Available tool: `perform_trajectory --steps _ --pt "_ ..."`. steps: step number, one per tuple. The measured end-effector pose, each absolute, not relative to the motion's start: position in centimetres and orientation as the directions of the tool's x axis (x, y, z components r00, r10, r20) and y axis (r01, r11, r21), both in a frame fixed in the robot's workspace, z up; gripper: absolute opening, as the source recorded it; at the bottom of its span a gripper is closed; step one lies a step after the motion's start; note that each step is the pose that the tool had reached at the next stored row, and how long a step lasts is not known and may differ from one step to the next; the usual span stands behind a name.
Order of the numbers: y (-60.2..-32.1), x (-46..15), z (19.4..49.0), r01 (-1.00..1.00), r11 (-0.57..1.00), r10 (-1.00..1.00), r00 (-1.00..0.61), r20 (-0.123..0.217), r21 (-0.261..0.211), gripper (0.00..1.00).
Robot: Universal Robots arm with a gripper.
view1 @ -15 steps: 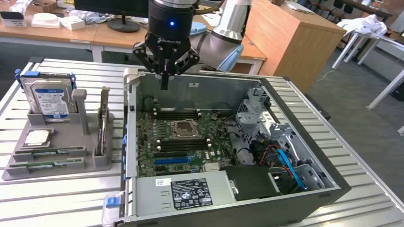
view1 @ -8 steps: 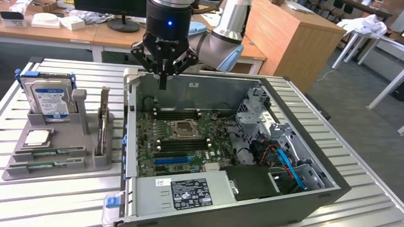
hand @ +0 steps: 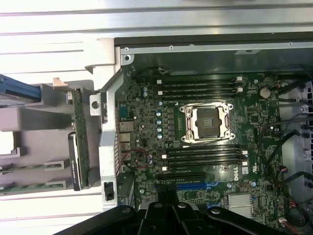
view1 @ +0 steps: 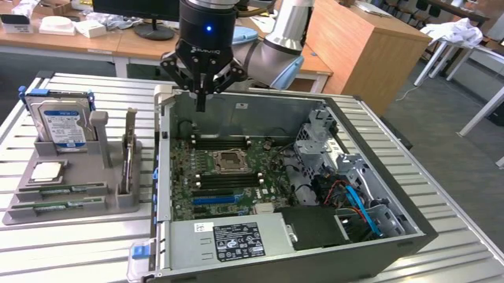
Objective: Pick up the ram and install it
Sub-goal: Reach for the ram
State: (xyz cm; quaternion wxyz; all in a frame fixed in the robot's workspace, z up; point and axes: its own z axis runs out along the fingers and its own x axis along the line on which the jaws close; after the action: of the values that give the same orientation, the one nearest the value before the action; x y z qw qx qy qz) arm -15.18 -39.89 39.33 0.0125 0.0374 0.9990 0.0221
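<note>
Occupying a slatted table (view1: 464, 259): one open-topped computer case (view1: 362, 259), memory slots (view1: 224, 142) flanking its socket (view1: 230, 158). Grey holder (view1: 126, 203), just beside the case on the exterior view's left. Two ram sticks (view1: 61, 190), narrow, green, standing on edge at the holder's near end, long axes parallel, running across the exterior view, well apart from the slots. Claw (view1: 202, 101), closed, empty, above the motherboard.

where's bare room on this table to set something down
Bare slats in front of the grey holder, toward the near edge, and a strip beside the computer case on the exterior view's right. Crowded: the holder and the motherboard inside the case.
</note>
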Motion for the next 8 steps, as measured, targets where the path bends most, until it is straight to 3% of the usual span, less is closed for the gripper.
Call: perform_trajectory --steps 8 --pt "-39.89 -15.62 39.33 0.074 0.996 0.075 -0.997 -0.023 0.045 0.1"
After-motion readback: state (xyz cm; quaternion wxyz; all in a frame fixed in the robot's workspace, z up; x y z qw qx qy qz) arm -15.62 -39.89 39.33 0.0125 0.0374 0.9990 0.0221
